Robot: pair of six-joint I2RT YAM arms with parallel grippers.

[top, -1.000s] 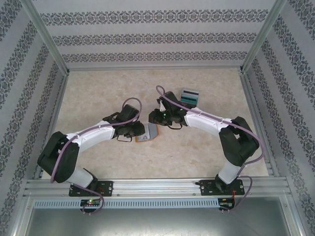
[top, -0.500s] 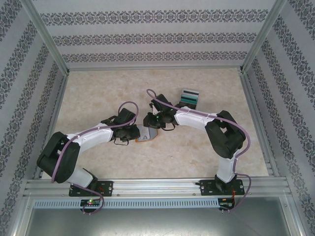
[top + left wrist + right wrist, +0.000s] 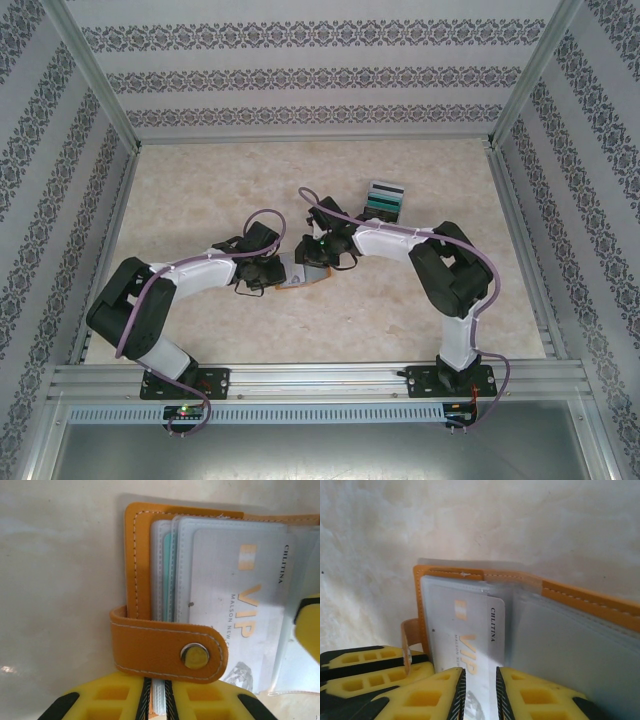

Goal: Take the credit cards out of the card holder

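The card holder [image 3: 300, 272] lies open near the middle of the marbled table [image 3: 200, 200], seen from overhead. The left gripper [image 3: 268, 272] is at its 9 o'clock side and the right gripper [image 3: 318, 262] at its 1 o'clock.

In the left wrist view, the left gripper's [image 3: 159, 690] ribbed black pads are pressed together on the holder's edge, with white sleeve edges sandwiched between them. The holder is smooth orange-tan leather with pale stitching. Its rounded strap [image 3: 150, 645] carries a shiny metal snap [image 3: 195, 656].

The right gripper's [image 3: 479, 680] yellow jaws stand narrowly apart at the glossy grey credit card [image 3: 475, 630] marked VIP. I cannot tell whether they actually pinch it. Clear, floppy plastic sleeves [image 3: 560, 645] fill the holder.
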